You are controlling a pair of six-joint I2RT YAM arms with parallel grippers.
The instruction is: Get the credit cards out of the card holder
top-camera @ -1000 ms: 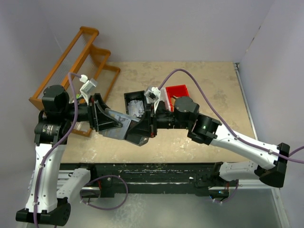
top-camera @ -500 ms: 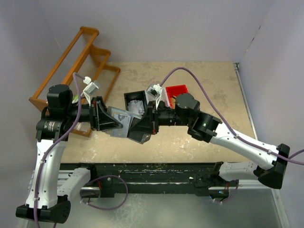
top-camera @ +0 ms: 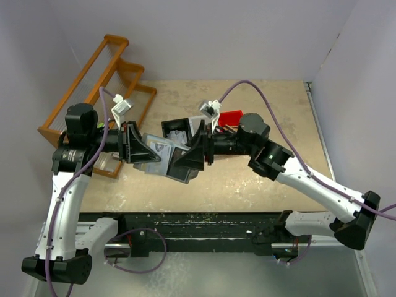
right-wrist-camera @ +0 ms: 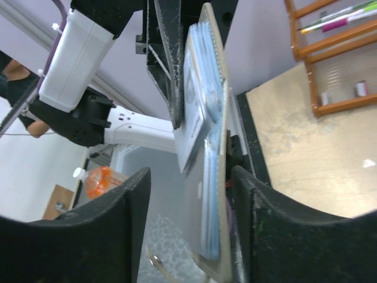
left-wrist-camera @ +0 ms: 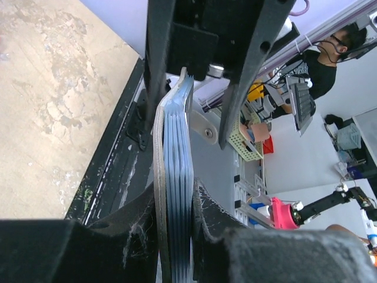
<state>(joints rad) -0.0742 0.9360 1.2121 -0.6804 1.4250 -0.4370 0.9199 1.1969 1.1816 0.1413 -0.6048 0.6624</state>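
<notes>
The card holder (top-camera: 156, 154) hangs in the air above the table (top-camera: 266, 179), between the two arms, with its long axis running from one gripper to the other. The left gripper (left-wrist-camera: 175, 230) is clenched on the holder's left end. Its wrist view shows the case edge-on, its bluish leaves pinched between the two pads. The right gripper (right-wrist-camera: 188, 174) faces it from the opposite end with its fingers spread, one on each side of the holder. The finger on the cover side seems close to the case, while the other stands clear of it, so it grips nothing. One pale credit card (right-wrist-camera: 191, 121) sticks out of the stack on that clear side, offset from the leaves and pointing toward the right gripper. The card is what the next move turns on. The right arm is the free one and already sits at the open end, so the pull would likely run along the holder's long axis, away from the left gripper. To take the card alone, the right fingers would need to close on its protruding edge, not on the whole case. Some pale pieces lie in the black bin (top-camera: 167, 127) just behind the holder, but I cannot tell whether they are cards.
</notes>
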